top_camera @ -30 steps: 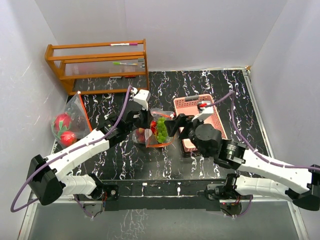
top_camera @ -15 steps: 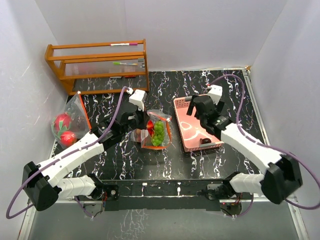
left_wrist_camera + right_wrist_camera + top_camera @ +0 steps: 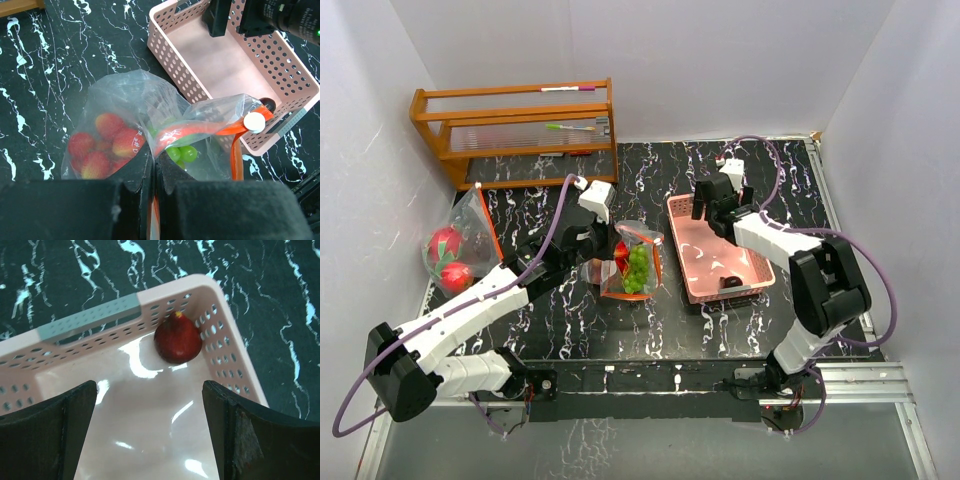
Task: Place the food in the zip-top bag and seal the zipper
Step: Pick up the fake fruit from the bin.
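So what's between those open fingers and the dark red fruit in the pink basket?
Only bare floor of the pink basket. The right wrist view shows it: right fingers open, dark red fruit in the corner.

Plain white walls enclose a black, white-veined surface; a wooden rack stands at eleven o'clock against the back wall.
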Robot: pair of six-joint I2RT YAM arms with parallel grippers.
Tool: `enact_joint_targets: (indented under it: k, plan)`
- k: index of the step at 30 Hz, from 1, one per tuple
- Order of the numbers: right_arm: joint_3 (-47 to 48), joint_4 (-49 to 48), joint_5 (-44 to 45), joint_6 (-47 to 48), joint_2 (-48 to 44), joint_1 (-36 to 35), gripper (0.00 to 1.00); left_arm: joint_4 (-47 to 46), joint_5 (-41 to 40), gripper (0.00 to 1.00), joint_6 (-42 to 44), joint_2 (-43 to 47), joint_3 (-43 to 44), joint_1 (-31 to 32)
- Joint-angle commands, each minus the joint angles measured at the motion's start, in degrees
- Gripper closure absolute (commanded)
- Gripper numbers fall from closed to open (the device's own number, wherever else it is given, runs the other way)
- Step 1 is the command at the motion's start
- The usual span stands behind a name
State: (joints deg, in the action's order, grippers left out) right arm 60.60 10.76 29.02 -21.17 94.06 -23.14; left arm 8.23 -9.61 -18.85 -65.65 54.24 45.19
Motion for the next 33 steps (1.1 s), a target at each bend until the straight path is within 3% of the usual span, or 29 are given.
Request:
enact_joint_targets:
  k: [1,13,22,29,33]
  plan:
    - [2.44,-9.49,4.22,6.47,3.09,1.24,0.11,-1.99,0.05,1.0,0.3,1.88,-0.18,0.21]
    - [-4.64,-25.36,3.68,12.74,5.61,4.11,0.18,-2.51,-0.75,1.0,1.08,0.96,-0.73,0.16]
    - [-3.18,-25.62,0.01,13.93,11.6,5.44,0.25,-2.51,-1.34,1.0,1.61,0.44,-0.76,0.03]
    - [-0.63,-23.88,2.04,12.61,14.27,5.56,0.29,-2.43,-1.62,1.0,1.93,0.26,-0.78,-0.01]
    - [0.28,-23.5,-0.49,13.81,14.91,5.56,0.45,-2.3,-1.86,1.0,2.15,0.43,-0.79,-0.09]
